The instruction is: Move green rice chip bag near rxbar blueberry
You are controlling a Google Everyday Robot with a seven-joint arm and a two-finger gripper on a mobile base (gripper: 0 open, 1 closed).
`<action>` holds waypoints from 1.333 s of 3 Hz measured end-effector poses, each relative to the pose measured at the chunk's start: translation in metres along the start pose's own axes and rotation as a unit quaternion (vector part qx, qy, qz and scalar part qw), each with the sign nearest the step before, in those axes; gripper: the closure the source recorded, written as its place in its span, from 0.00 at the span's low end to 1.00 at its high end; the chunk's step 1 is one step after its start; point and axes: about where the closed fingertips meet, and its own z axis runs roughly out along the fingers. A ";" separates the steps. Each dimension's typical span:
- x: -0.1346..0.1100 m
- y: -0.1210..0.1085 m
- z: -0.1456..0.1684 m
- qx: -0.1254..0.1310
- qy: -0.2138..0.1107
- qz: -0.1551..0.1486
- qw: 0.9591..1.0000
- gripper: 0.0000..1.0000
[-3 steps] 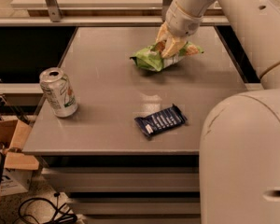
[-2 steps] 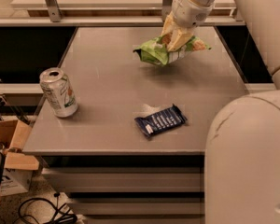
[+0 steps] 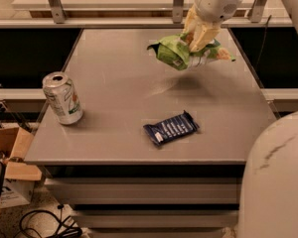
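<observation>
The hand (image 3: 199,39) hung over the far right part of the counter (image 3: 114,83), its two pale fingers pinched on the top of the green chip bag (image 3: 175,53). The bag dangled clear of the surface, crumpled and drooping to the left of the grip, and its shadow lay on the counter beneath it. Carried that high, it could travel without dragging or catching. The blue bar (image 3: 170,128) lay flat near the front edge, slightly tilted, well apart from the bag. A soda can (image 3: 63,98) stood upright at the left side, off the straight line between bag and bar, so it seemed unlikely to get in the way. By this showing the carrying step was under way: the bag needed to come forward and be set down just beside the bar, not on top of it.
</observation>
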 end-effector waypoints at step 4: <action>-0.036 0.097 -0.040 -0.042 0.001 0.067 0.997 1.00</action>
